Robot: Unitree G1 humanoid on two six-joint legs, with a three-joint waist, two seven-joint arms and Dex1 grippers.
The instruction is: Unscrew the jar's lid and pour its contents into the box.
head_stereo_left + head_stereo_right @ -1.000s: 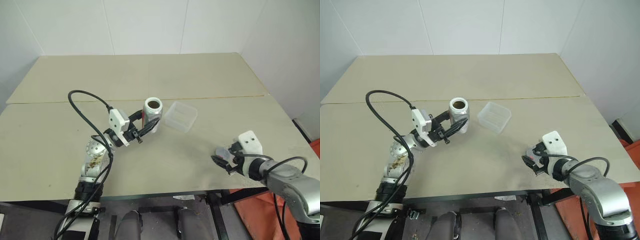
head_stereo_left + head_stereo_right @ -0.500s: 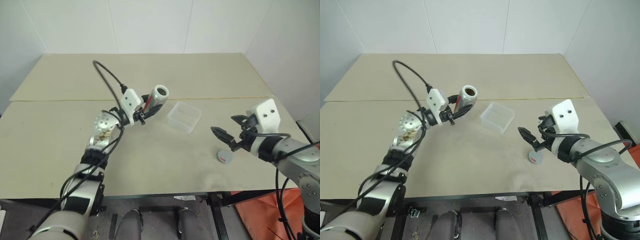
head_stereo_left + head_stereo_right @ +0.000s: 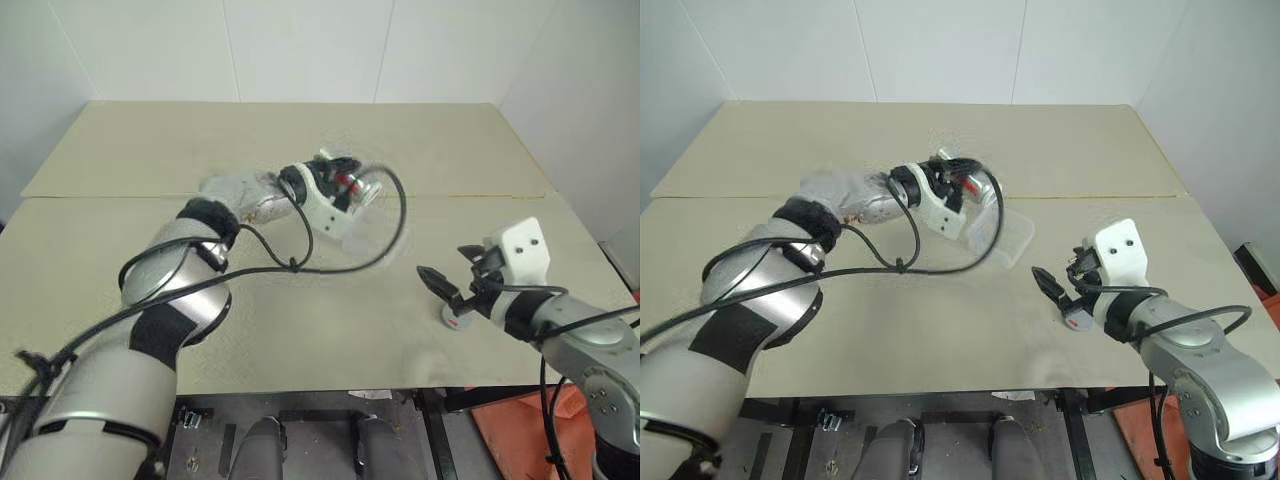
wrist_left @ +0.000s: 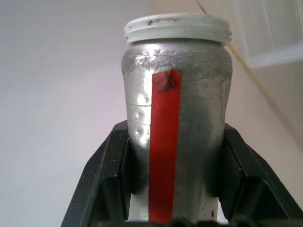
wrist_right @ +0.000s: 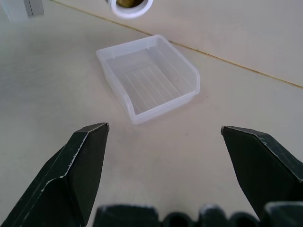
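Observation:
My left gripper (image 4: 175, 136) is shut on the jar (image 4: 177, 109), a silvery cylinder with a red stripe and a bare white threaded mouth. In the eye views the jar (image 3: 348, 186) lies tipped on its side, its mouth turned toward the clear plastic box (image 5: 149, 78), which sits on the table just below and beyond it. Brownish contents (image 5: 127, 2) show inside the mouth. The grey lid (image 3: 1072, 322) with its red mark lies on the table at the right. Just above it hangs my right gripper (image 3: 443, 266), open and holding nothing.
The beige table (image 3: 300, 330) has a seam running across its middle. White walls close in behind it and on the right. A black cable (image 3: 300, 265) loops off my left arm and hangs over the table beside the box.
My left arm has swung the jar forward and to the right and rolled it from upright onto its side by the box. The right gripper has risen off the lid, which stays on the table.

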